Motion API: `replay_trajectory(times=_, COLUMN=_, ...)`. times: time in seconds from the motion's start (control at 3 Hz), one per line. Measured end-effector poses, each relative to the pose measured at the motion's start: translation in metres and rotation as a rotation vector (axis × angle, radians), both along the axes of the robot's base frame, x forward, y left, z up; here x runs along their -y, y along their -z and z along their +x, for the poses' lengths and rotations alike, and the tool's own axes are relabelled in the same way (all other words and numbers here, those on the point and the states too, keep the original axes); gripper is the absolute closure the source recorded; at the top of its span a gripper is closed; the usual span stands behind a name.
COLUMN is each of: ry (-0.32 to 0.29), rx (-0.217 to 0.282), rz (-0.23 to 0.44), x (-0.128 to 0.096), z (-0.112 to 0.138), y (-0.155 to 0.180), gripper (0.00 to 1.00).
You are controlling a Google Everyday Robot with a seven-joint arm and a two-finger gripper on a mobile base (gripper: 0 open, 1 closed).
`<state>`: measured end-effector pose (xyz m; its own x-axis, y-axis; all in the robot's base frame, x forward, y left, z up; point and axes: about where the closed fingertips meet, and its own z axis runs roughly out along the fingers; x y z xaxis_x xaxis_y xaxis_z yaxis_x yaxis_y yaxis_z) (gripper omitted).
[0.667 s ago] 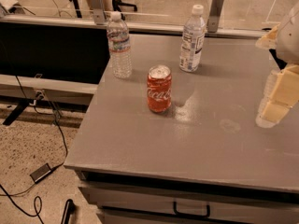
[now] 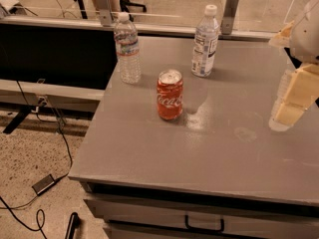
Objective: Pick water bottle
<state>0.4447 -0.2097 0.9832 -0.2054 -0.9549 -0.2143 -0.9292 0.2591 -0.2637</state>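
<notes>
The water bottle point(image 2: 127, 49) is clear and ribbed, with a white cap and a narrow pale label band. It stands upright near the back left corner of the grey table point(image 2: 199, 153). My gripper point(image 2: 293, 99), pale yellow, hangs over the right edge of the table. It is far to the right of the water bottle, holds nothing that shows, and is partly cut off by the frame.
A red Coca-Cola can point(image 2: 170, 94) stands mid-table, right of and in front of the water bottle. A second bottle with a large white wrap label point(image 2: 205, 41) stands at the back centre. Cables lie on the floor at left point(image 2: 45, 183).
</notes>
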Motion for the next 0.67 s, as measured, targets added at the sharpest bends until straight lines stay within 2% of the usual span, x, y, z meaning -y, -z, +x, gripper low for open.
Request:
replay_trajectory(times=0.33, ry=-0.001, rx=0.001, rz=0.0, x=0.0, z=0.0, y=0.0, gripper=0.0)
replay_trajectory(times=0.67, ry=-0.06, rx=-0.003, rz=0.052, x=-0.041, z=0.028, y=-0.007, gripper=0.0)
